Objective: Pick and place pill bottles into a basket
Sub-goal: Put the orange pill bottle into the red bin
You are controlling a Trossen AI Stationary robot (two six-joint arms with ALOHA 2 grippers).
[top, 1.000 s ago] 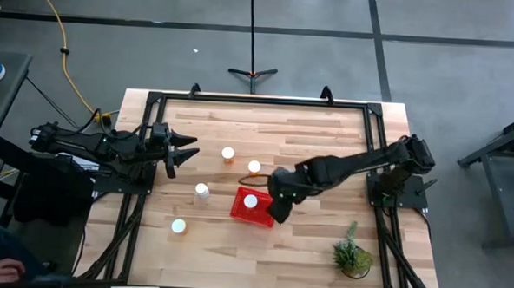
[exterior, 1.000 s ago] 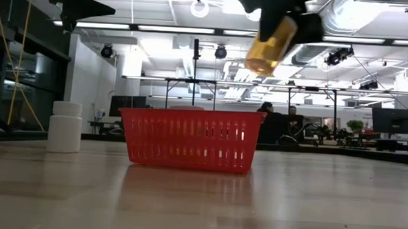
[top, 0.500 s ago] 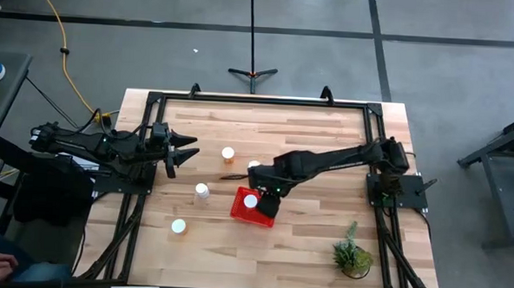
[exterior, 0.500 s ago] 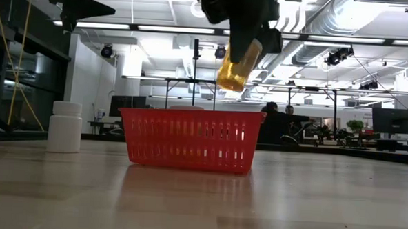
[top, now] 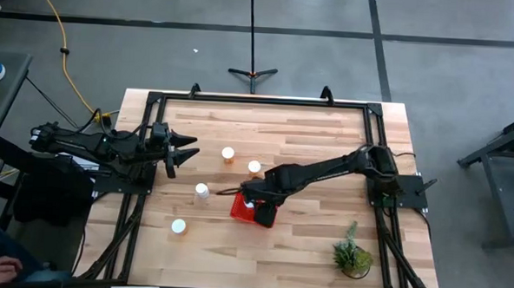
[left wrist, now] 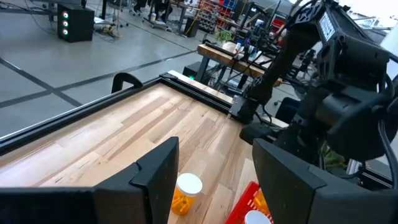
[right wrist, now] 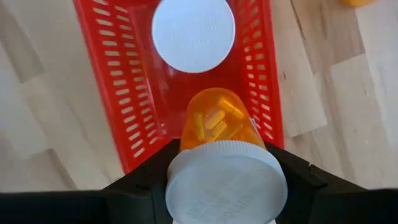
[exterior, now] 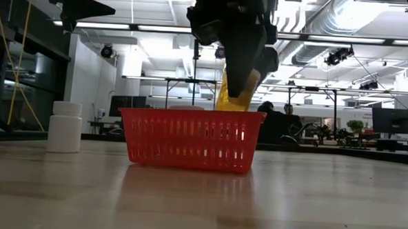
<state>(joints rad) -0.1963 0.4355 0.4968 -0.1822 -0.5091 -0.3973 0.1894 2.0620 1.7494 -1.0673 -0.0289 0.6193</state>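
right arm lowered amber bottle (right wrist: 216, 124) into basket (right wrist: 118, 74) | fingers (right wrist: 143, 186) clamped round its cap

The wooden table (top: 310, 129) carries four pill bottles (top: 202, 191), basket (top: 239, 209), plant (top: 353, 253).

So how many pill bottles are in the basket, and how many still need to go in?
One white-capped bottle already sits in the small red plastic mesh basket. The right pincer holds an orange pill bottle just above it. Four bottles wait on the wooden table; the left pincer hangs open at its edge.
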